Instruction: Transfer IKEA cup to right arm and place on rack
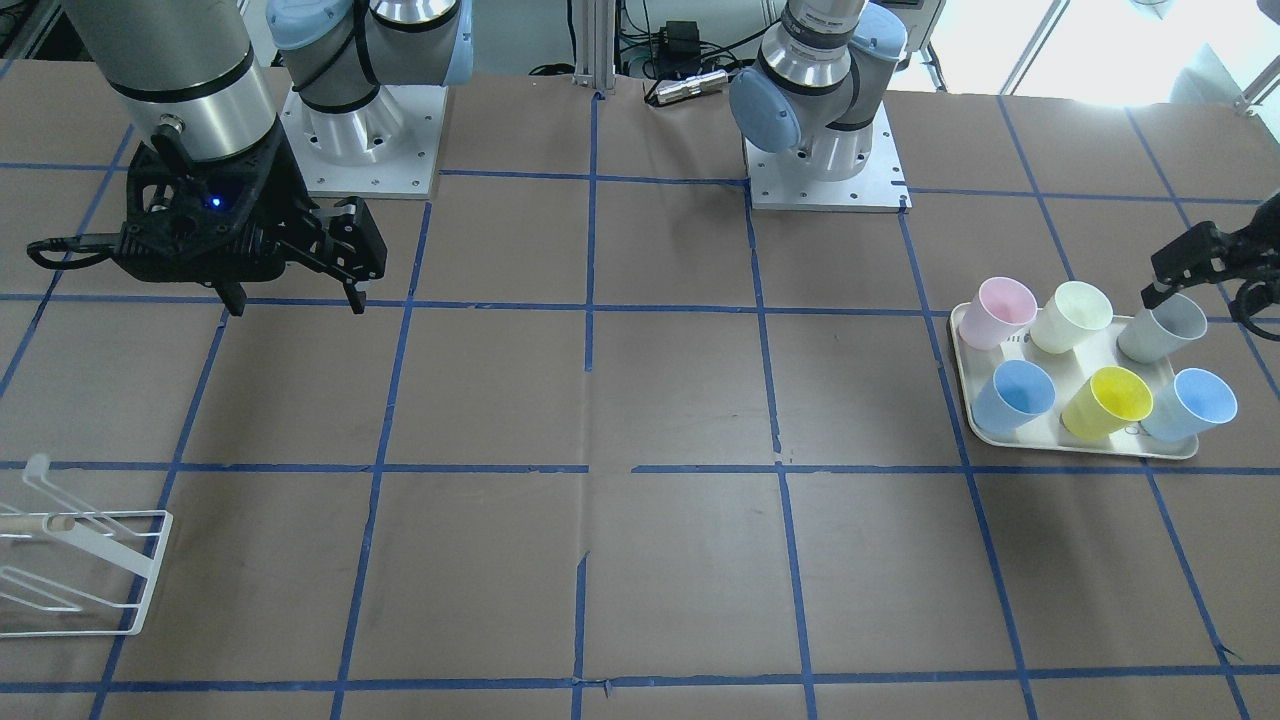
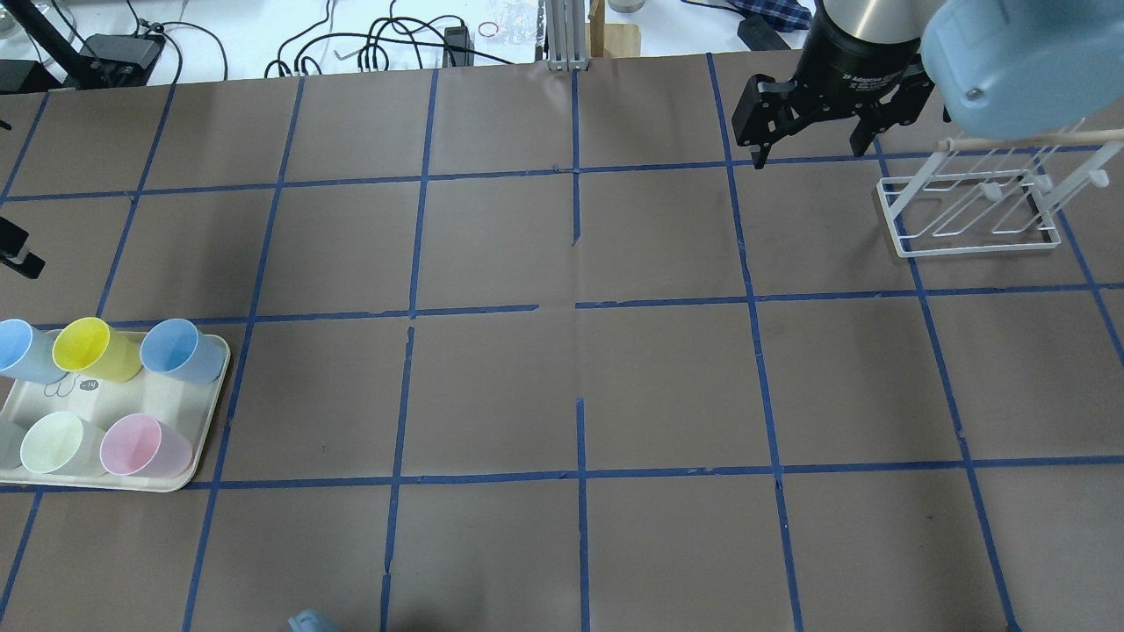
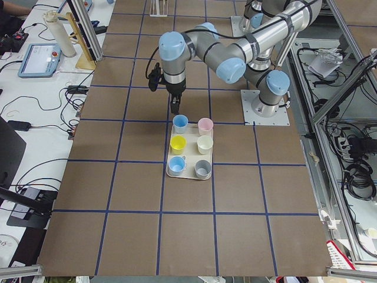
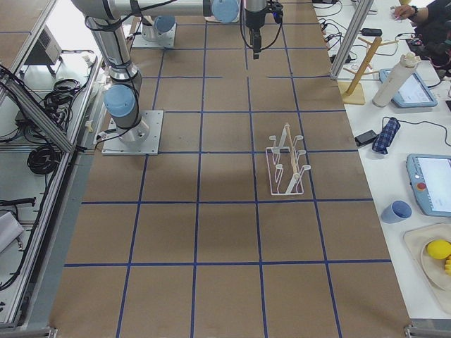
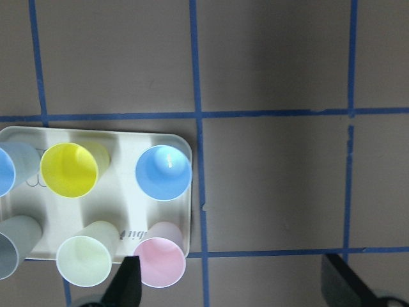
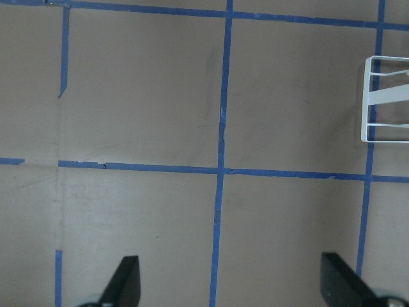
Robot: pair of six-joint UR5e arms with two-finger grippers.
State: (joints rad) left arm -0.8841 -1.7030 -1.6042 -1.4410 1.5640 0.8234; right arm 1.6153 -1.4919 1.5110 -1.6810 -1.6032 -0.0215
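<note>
The IKEA cup (image 1: 1195,405), pale sky-blue with a whitish outside, stands on the cream tray (image 1: 1080,447) at its outer front corner. It shows at the left edge of the overhead view (image 2: 16,348) and cut off in the left wrist view (image 5: 5,170). My left gripper (image 1: 1200,270) hangs open and empty above the tray's far side, over the table beside the tray in its wrist view (image 5: 236,284). My right gripper (image 1: 295,290) is open and empty, high above the table (image 2: 808,140) beside the white wire rack (image 2: 975,206). The rack (image 1: 80,560) holds nothing.
The tray also holds a deeper blue cup (image 1: 1020,395), a yellow cup (image 1: 1105,400), a grey cup (image 1: 1160,330), a cream cup (image 1: 1070,315) and a pink cup (image 1: 995,310). Both arm bases (image 1: 825,165) stand at the table's robot side.
</note>
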